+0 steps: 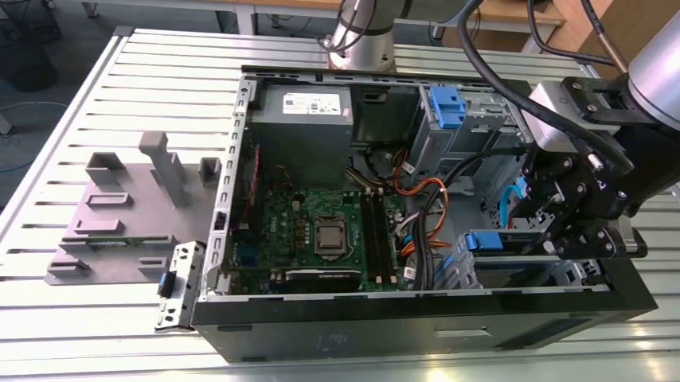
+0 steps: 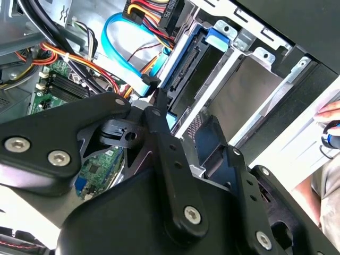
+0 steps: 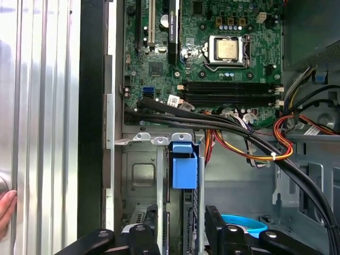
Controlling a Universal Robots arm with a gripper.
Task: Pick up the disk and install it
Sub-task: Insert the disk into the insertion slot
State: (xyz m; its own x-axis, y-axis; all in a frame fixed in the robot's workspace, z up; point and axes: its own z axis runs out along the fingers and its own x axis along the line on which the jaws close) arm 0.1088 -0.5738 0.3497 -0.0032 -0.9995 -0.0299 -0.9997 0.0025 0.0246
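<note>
Hand [image 3: 180, 229] first: I am holding it down at the drive cage [image 3: 139, 180] of the open computer case [image 1: 425, 338], which is lying on the slatted tabletop [image 1: 85, 334]. Whether it is gripping or loose, I cannot tell. The disk [image 3: 184, 169] is standing on edge in a slot of that cage, its blue carrier tab showing at the end facing the motherboard [image 3: 212, 42]. In the second wrist view its connector edge is sitting between the cage walls. So the pick-up is looking done to me, and the insertion well along. Whether the carrier is sitting fully home, I am not able to judge. The blue data cable [image 2: 123, 71] is lying with its black plug just beside the disk, seemingly not in it — so I am counting final seating as the part left.
</note>
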